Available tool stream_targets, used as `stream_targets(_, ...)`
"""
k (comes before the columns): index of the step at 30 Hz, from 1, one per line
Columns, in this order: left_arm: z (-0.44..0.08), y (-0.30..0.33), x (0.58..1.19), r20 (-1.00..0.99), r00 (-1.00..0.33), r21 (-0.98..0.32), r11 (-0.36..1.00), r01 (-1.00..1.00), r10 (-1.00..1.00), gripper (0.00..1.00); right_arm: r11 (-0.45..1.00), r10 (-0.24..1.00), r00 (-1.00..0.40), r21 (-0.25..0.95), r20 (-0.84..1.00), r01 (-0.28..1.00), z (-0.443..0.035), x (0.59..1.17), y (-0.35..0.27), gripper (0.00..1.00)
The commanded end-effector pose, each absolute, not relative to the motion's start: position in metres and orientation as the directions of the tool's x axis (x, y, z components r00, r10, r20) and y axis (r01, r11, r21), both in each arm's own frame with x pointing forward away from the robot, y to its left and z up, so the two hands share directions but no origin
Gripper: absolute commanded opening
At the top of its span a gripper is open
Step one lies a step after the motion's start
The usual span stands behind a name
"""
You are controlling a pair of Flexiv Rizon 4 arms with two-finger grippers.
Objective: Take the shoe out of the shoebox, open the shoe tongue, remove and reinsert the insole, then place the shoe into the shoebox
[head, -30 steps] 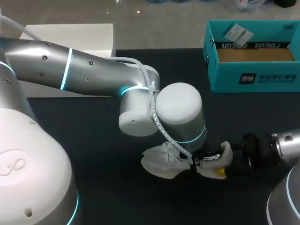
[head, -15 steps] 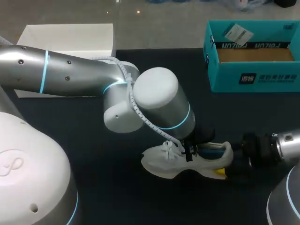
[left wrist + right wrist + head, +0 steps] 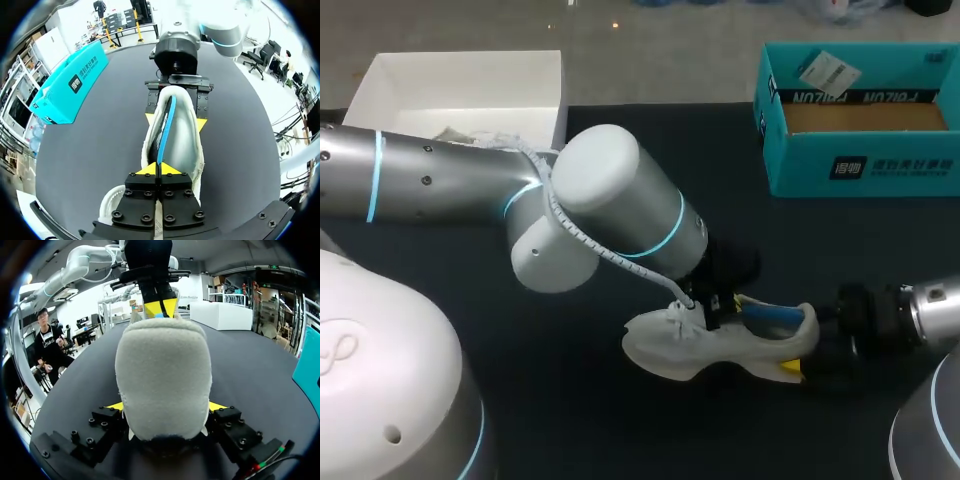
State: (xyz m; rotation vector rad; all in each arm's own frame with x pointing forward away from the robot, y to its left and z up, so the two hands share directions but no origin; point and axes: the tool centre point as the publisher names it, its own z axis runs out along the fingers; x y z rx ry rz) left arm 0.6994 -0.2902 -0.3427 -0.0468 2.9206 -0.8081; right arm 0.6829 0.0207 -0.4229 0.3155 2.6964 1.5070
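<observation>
On a matte black table [image 3: 840,250], a white shoe [image 3: 665,350] rests on its sole between two robot arms, its toe towards the left arm's side and its heel towards the right. Well beyond the shoe's heel end, at the table's far edge, stands an open teal shoebox [image 3: 865,165]. Its brown cardboard floor is bare, and a white printed tag [image 3: 827,70] shows at one far corner. Well beyond the shoe's toe end sits an open white box [image 3: 460,65] holding another white shoe [image 3: 470,135], partly hidden behind the left arm. The left gripper [image 3: 159,169] hangs over the shoe's opening near the laces. Its yellow tips are pinched together on the edge of the blue insole [image 3: 165,125], which stands partly lifted out of the shoe along its length. The right gripper [image 3: 166,406] lies low on the table at the shoe's back, its two fingers pressed against either side of the padded heel and clamping the shoe in place.
</observation>
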Motion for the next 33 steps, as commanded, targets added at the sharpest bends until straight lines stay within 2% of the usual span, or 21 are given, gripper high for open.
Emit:
stream_targets(1,-0.329,-0.280,0.701,-0.057,-0.998,-0.629,0.777,0.012,-0.031,0.00,0.511,0.196,-0.978,0.845,0.065,0.159,-0.423,0.681,0.021,0.00)
stream_targets(16,-0.312,-0.306,0.689,-0.026,-0.997,-0.706,0.705,0.066,0.066,0.00,0.511,0.196,-0.978,0.845,0.065,0.159,-0.423,0.681,0.021,0.00)
stream_targets(21,-0.313,-0.317,0.686,-0.049,-0.994,-0.673,0.733,0.102,0.093,0.00,0.511,0.196,-0.978,0.845,0.065,0.159,-0.423,0.681,0.021,0.00)
stream_targets(22,-0.315,-0.316,0.687,-0.044,-0.995,-0.671,0.735,0.097,0.091,0.13,0.511,0.196,-0.978,0.845,0.065,0.159,-0.423,0.681,0.021,0.00)
stream_targets(23,-0.317,-0.315,0.687,-0.036,-0.995,-0.663,0.743,0.094,0.094,0.45,0.511,0.196,-0.978,0.845,0.065,0.159,-0.423,0.681,0.021,0.00)
stream_targets(24,-0.318,-0.314,0.686,-0.037,-0.995,-0.649,0.755,0.095,0.093,0.72,0.511,0.196,-0.978,0.845,0.065,0.159,-0.423,0.681,0.021,0.00)
stream_targets(25,-0.319,-0.313,0.686,-0.041,-0.995,-0.640,0.763,0.096,0.090,0.84,0.511,0.196,-0.978,0.845,0.065,0.159,-0.423,0.681,0.021,0.00)
stream_targets(26,-0.320,-0.311,0.686,-0.045,-0.995,-0.625,0.775,0.096,0.087,1.00,0.511,0.196,-0.978,0.845,0.065,0.159,-0.423,0.681,0.021,0.00)
stream_targets(33,-0.308,-0.301,0.680,-0.081,-0.995,-0.616,0.782,0.100,0.064,1.00,0.511,0.196,-0.978,0.845,0.065,0.159,-0.423,0.681,0.021,0.00)
